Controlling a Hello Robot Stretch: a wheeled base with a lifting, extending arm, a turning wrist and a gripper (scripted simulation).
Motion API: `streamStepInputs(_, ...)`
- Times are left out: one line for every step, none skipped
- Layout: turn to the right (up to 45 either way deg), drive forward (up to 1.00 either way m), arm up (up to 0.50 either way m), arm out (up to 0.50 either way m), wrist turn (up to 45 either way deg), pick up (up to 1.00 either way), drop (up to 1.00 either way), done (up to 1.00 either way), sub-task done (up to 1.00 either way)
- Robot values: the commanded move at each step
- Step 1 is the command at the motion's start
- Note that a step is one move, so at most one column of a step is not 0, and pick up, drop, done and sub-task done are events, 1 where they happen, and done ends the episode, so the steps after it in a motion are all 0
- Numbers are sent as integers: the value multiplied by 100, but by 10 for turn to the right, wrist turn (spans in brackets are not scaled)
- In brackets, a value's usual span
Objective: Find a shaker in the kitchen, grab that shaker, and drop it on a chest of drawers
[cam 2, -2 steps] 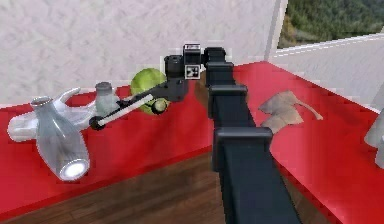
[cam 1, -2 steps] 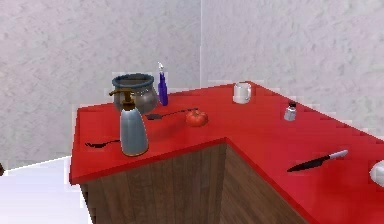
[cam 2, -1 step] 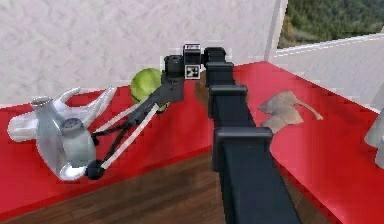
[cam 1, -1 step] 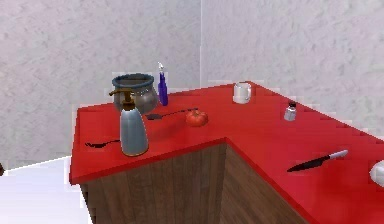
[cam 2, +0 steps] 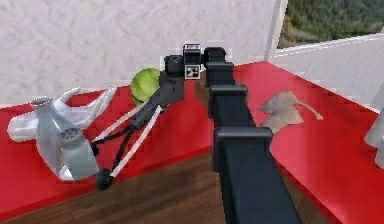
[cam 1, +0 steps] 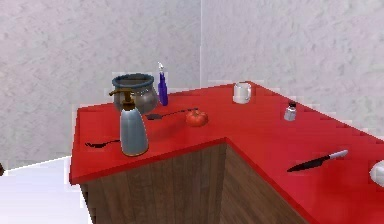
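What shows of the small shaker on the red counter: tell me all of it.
The shaker is a small pale grey body with a dark cap. It stands upright on the red counter near its far edge, touching only that surface, apart from the white cup and the knife.

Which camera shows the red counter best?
The forward view: the red counter shows its L-shaped corner and wooden front, with a pot, tomato and knife on top. The arm side view gives one stretch of its red top, partly hidden by the arm.
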Motion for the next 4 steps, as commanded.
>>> streamStepInputs(0, 0, 0, -30, 0, 0, 0, 0, 0)
streamStepInputs(-450, 0, 0, 0, 0, 0, 0, 0, 0)
streamStepInputs(-390, 0, 0, 0, 0, 0, 0, 0, 0)
streamStepInputs(0, 50, 0, 0, 0, 0, 0, 0, 0)
